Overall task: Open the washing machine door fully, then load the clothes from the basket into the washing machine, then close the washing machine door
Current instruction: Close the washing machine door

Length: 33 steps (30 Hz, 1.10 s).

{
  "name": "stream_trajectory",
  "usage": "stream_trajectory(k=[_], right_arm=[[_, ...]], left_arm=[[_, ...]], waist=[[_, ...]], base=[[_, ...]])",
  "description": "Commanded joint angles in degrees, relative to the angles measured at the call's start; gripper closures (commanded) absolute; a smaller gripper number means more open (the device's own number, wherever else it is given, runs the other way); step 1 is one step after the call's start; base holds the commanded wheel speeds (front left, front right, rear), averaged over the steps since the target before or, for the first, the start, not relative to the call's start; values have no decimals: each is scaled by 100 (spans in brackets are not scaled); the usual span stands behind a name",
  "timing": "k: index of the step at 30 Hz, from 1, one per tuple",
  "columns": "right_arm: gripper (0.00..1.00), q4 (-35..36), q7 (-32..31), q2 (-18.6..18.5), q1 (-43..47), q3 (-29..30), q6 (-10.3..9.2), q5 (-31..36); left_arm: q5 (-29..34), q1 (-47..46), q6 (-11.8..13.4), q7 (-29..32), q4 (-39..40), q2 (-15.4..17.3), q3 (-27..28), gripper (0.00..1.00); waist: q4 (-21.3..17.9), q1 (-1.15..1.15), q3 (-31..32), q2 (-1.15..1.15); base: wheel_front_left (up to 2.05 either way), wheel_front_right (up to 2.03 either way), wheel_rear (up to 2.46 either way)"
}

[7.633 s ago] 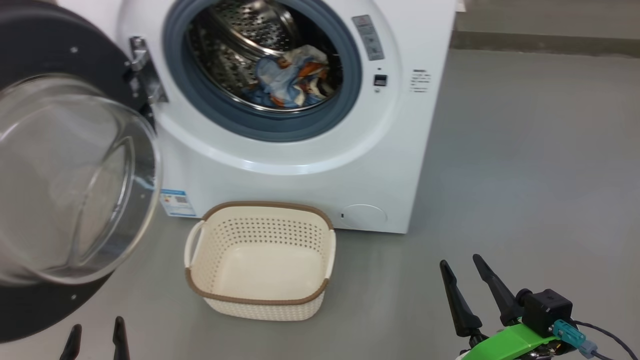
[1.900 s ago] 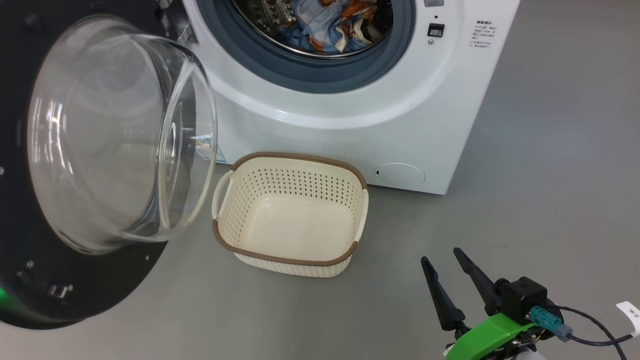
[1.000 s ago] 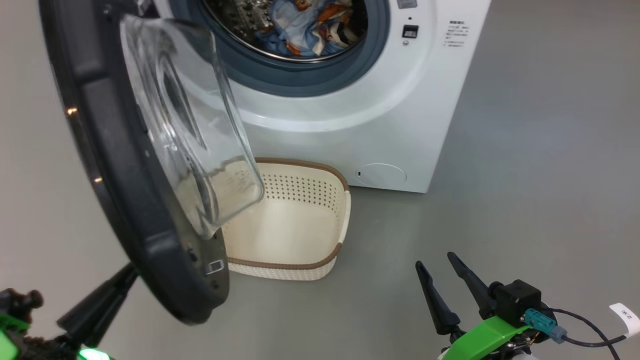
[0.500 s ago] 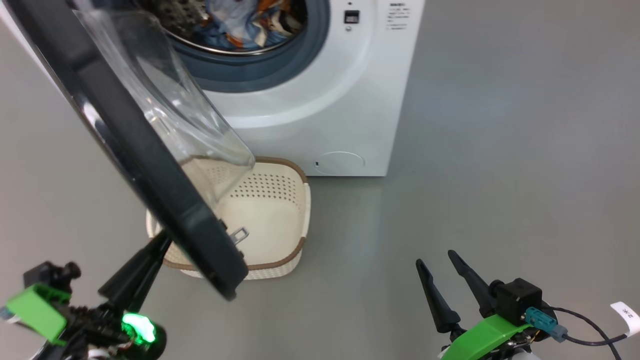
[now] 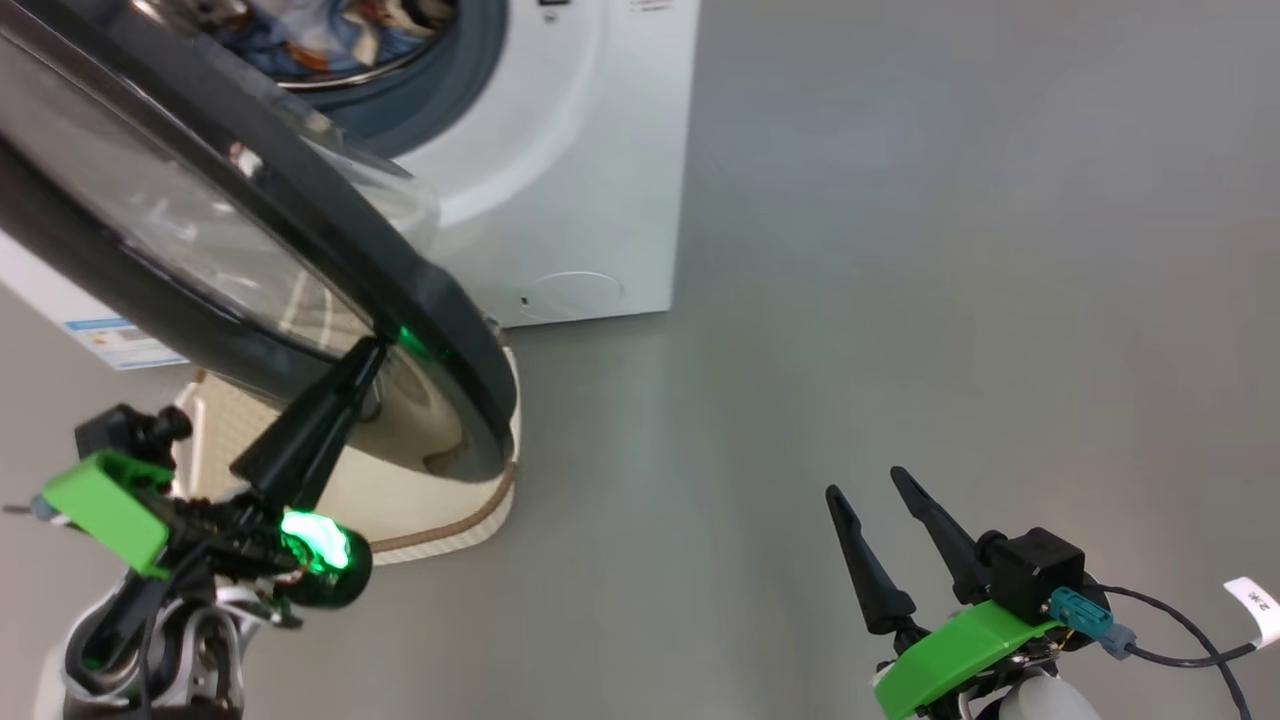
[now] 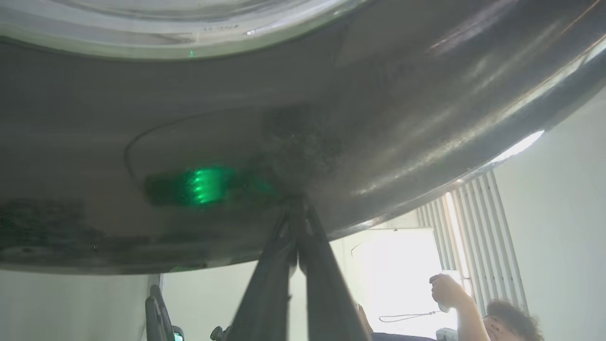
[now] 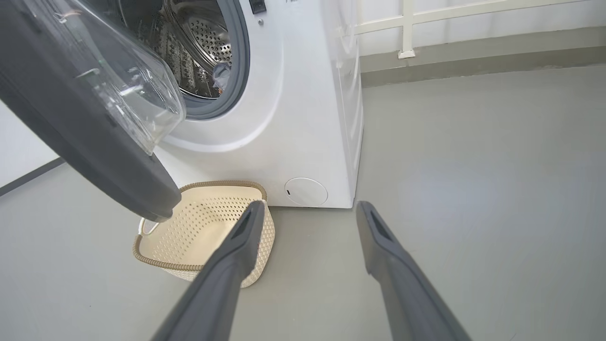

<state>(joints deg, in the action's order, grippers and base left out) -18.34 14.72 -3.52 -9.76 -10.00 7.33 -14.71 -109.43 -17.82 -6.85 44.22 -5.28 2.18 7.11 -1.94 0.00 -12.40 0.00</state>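
- Your left gripper point(image 5: 368, 352), clenched empty, is touching the black rim of the washing machine door point(image 5: 300, 200).
- Your right gripper point(image 5: 865, 481) is hovering released.
- The clothes point(image 5: 290, 35) are lying inside the washing machine point(image 5: 590, 150).

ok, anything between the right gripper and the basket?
Nothing. In the head view the stretch from the right gripper to the basket is bare grey floor; the gripper hangs open, apart from the basket.

The big box washing machine point(image 7: 307, 118) is white. Its round glass door point(image 5: 300, 215) has a black rim. The small holey plastic basket point(image 7: 208, 222) is cream, brown-rimmed. The bundled clothes point(image 5: 330, 25) are blue and orange.
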Motion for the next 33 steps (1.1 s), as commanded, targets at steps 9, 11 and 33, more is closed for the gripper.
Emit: stream_trajectory(k=[9, 11, 33], right_arm=[[0, 212, 28, 63, -217, -136, 16, -150], [0, 230, 28, 63, -236, -140, 16, -181], [0, 211, 28, 64, -137, 4, 16, -216]], left_arm=[[221, -831, -61, -302, -42, 70, 297, 100], [329, -972, -62, -378, -111, 70, 406, 100], [463, -381, -63, -1024, 76, 70, 795, 100]], waist=[[-779, 0, -480, 0], [-866, 0, -528, 0], [-348, 0, -26, 0]], base=[[0, 0, 0], [0, 0, 0], [0, 0, 0]])
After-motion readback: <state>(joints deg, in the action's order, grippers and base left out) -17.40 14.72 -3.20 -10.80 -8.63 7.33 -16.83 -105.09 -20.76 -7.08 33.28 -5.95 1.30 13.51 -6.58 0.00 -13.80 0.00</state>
